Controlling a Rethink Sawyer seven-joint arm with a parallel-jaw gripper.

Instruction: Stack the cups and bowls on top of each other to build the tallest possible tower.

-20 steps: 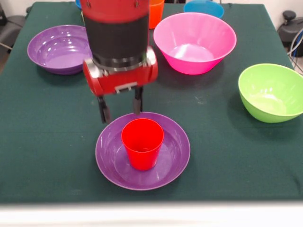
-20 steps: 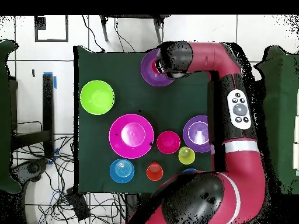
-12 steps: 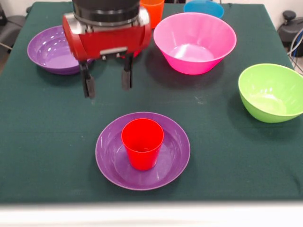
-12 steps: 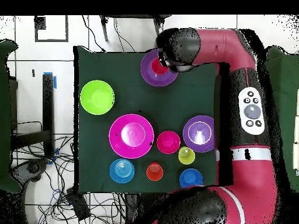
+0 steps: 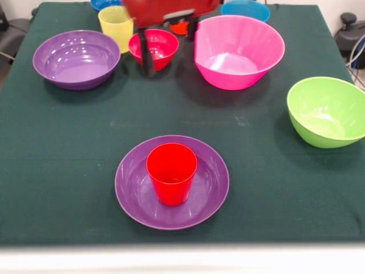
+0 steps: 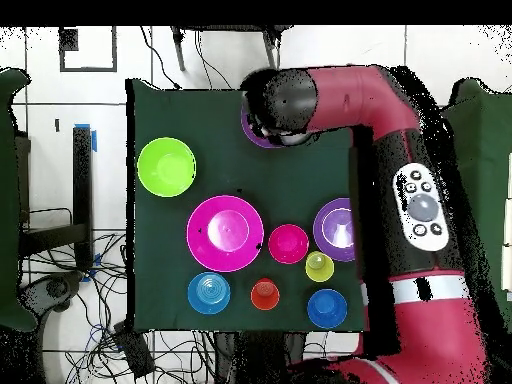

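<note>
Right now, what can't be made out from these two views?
- Front view: the gripper is cut off by the top edge; only its lower part and two spread fingers show.
- Front view: the orange cup is mostly hidden behind the gripper.
- Overhead view: the arm covers the red cup and most of its purple bowl.

A red cup (image 5: pixel 171 180) is seen standing upright, mouth up, in the middle of a wide shallow purple bowl (image 5: pixel 212 188) near the table's front edge. A second purple bowl (image 5: pixel 76 59) is placed at the far left, with a yellow cup (image 5: pixel 116 25) upright just beside it and a small crimson bowl (image 5: pixel 154 47) next to that. A big pink bowl (image 5: pixel 239 50) is set beside the crimson one, and a lime green bowl (image 5: pixel 326 111) lies well apart at the right. An orange cup (image 6: pixel 264 293), a light blue bowl (image 6: pixel 208 292) and a dark blue bowl (image 6: pixel 327 307) are lined up along one edge.
</note>
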